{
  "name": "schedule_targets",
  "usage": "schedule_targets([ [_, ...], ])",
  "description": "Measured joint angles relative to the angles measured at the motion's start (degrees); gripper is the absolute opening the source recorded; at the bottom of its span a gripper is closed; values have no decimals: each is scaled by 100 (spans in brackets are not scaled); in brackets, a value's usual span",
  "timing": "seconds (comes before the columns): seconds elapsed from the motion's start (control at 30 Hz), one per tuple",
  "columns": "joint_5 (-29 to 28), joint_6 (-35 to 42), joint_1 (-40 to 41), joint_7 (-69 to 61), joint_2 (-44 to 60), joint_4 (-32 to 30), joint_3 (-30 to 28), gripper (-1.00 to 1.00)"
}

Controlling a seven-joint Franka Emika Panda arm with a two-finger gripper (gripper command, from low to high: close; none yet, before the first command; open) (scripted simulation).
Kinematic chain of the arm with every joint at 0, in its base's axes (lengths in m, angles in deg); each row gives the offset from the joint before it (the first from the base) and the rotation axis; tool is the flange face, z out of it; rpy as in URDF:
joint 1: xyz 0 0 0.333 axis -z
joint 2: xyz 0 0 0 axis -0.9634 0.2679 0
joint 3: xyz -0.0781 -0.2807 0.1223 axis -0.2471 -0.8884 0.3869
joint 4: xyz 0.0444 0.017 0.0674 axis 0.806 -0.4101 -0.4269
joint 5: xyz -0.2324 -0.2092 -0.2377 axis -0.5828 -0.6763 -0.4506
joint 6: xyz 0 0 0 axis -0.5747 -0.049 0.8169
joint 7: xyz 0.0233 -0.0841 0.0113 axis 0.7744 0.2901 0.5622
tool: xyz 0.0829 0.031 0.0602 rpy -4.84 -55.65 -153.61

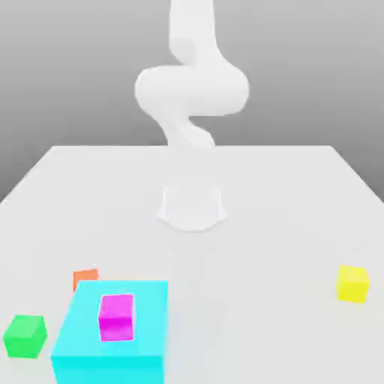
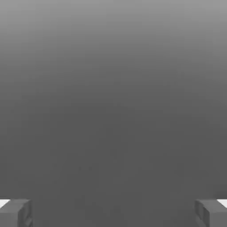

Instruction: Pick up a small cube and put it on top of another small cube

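Orange is the colour of the task's thing: the small plain orange cube point(image 1: 85, 277) sits on the flat white bench point(image 1: 285, 195) toward the exterior view's left, tucked just behind the far corner of the big cyan rectangular block point(image 1: 82, 341), which hides its lower near part. A small magenta cube point(image 1: 116, 317) rests on top of that cyan block, a small green cube point(image 1: 25, 335) lies on the bench just beside the block on the exterior view's left, and a small yellow cube point(image 1: 352, 283) stands well apart on the exterior view's right.

The tool point(image 2: 113, 213) stands released, its two grey fingertips point(image 2: 15, 213) spread to the edges of the hand view with nothing between them. The white robot arm point(image 1: 191, 90) rises from its base at the middle of the bench, well away from the orange cube.

Judged from its look, the cube should be light, rigid and flat-sided, with no soft give and nothing to break. Its smooth faces may be a little slippery, so a square, centred pinch on two opposite side faces seems best, low enough to hold but clear of the bench. The pair of faces running away from the cyan block is probably the safer choice, since a finger on the side facing the block would have little room. Being so small, it could be nudged aside by an off-centre approach.
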Motion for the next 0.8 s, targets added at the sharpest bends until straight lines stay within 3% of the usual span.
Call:
schedule_targets([
  [0.5, 586, -2135, -264, -3750, 3242, -2038, -2435, 0],
  [0.67, 438, -2849, 188, -4706, 4225, -2679, -2824, 0],
  [0.8, 957, -3178, 347, -5254, 4683, -2664, -2563, 0],
])
